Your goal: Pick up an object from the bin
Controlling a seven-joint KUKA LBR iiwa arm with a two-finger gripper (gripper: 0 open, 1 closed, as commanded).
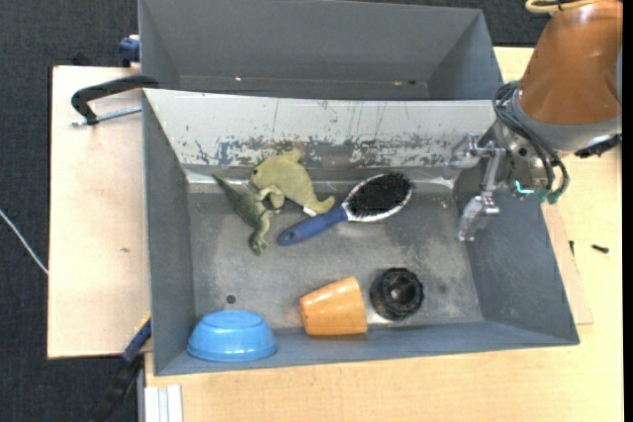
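Handling decides the choice here, since no one thing is marked out for us. We see the gripper hanging low at the right side of the grey metal bin, close to the right wall and over bare floor. We cannot tell whether the claw is apart or together, and we see nothing in it.

Nearest to it lies a hairbrush with a blue plastic handle and an oval black bristle head, flat near the back wall, with the head toward the gripper. We judge it light and stiff. The bristles would give under pressure, so the narrow handle, taken across its width, looks the safer hold.

Toward the front lies a small black round part. It is probably hard and low, leaving little to catch. Just beside it an orange plastic cup lies on its side. It should be light but smooth, and apt to roll. A blue bowl sits upside down in the front left corner.

Well apart, at the back left, an olive soft toy touches a green toy dinosaur. The soft one should squash and hold easily.
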